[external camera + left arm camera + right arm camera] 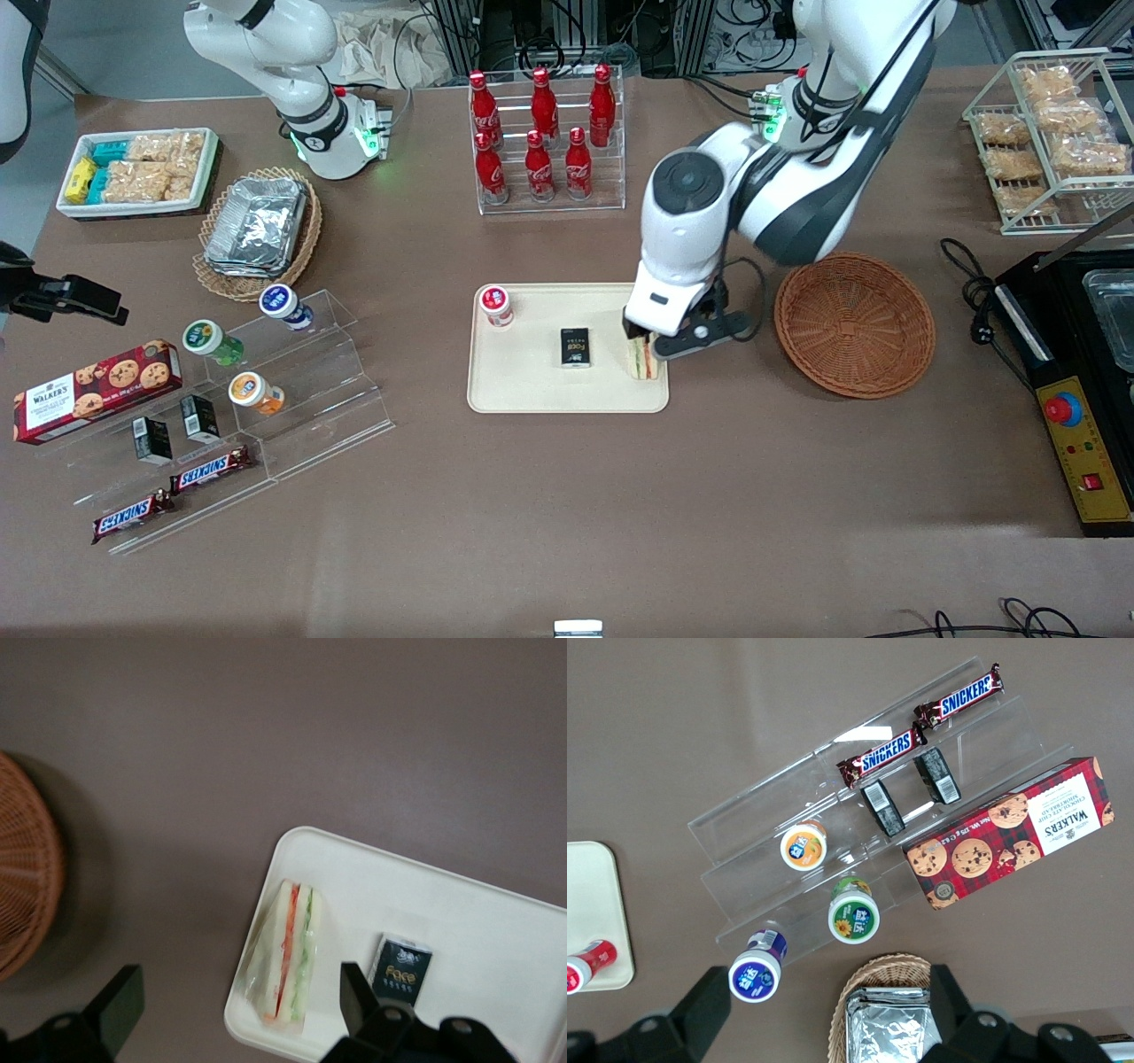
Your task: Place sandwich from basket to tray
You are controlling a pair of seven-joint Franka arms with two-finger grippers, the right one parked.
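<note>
Clearly printed names ran across the table, read in the front view from the parked arm's end. The red tartan box (96, 390) said WALKER'S and showed chocolate-chip cookies; two brown bars (210, 468) nearer the camera read SNICKERS, lying on the clear acrylic steps (292, 399) with two small dark boxes (152, 440) and three lidded cups (211, 341). Up at twelve o'clock from the steps sat the pale scalloped basket (257, 235) of foil packets, and past it the white bin (137, 173) of snack packets. At twelve o'clock from the tray (532, 390) stood a clear rack of six red Coca-Cola bottles (542, 133).

On the tray lay a red-capped cup (496, 304) at its ten o'clock corner and a small black box (575, 346) near the middle, whose gold lettering in the left wrist view read something like "Face". The sandwich (644, 359) rested on the tray at the edge nearest the reddish wicker basket (855, 323), its orange-red and green layers showing. The gripper (640, 341) hung right over it; in the left wrist view its dark fingers (118, 1003) stood wide apart on either side of the sandwich (288, 957), touching nothing. The basket sat at three o'clock from the tray, just beside it, with nothing inside
</note>
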